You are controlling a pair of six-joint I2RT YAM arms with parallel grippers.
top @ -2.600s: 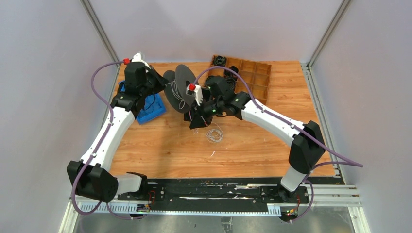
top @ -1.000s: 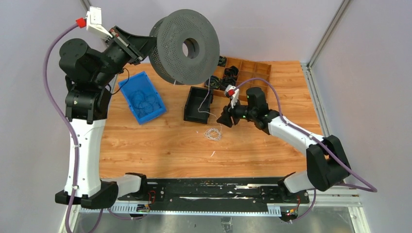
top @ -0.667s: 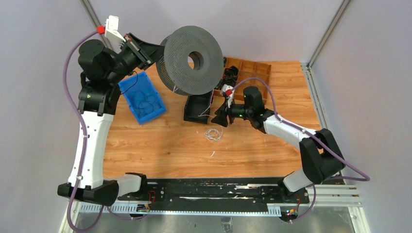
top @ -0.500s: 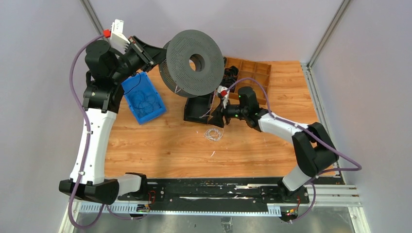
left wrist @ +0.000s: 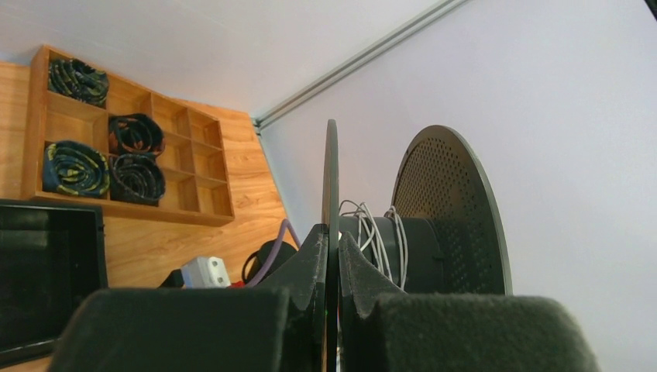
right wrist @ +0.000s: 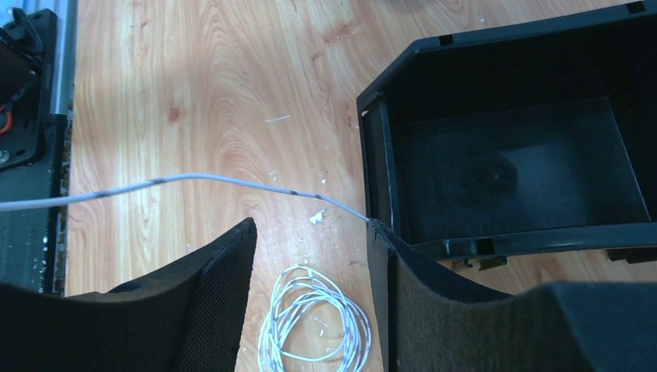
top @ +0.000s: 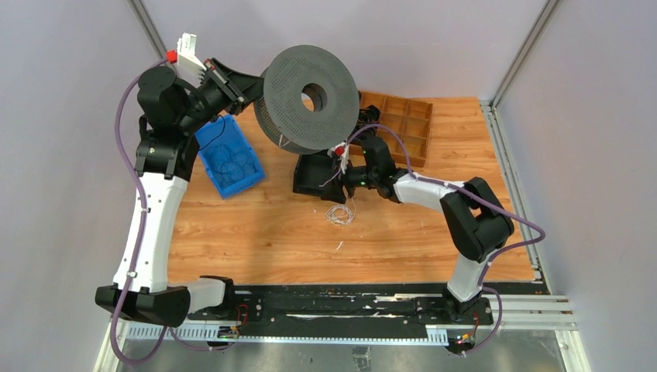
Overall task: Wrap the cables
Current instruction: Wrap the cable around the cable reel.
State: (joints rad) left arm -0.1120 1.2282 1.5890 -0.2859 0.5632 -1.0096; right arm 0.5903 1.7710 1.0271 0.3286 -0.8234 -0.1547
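Grey perforated spool (top: 310,97) held aloft at left; loose white cables (top: 339,214) lying on the wooden surface (top: 256,232) at centre.

Left: blue bin (top: 203,139) on the surface beside my left arm. My left jaws are clenched on the thin edge of the spool's near flange, and a few turns of white wire (left wrist: 376,240) sit on its hub. Centre: black bin (right wrist: 380,155), open side up, just beyond the tangle of small loops. My right jaws hang released, spread wide, low over that tangle. One strand (right wrist: 194,182) crosses above it to the bin's corner, ending by the finger (right wrist: 403,294) nearer the bin. Right: wooden compartment tray (top: 418,124), with dark coiled bundles in its left cells.
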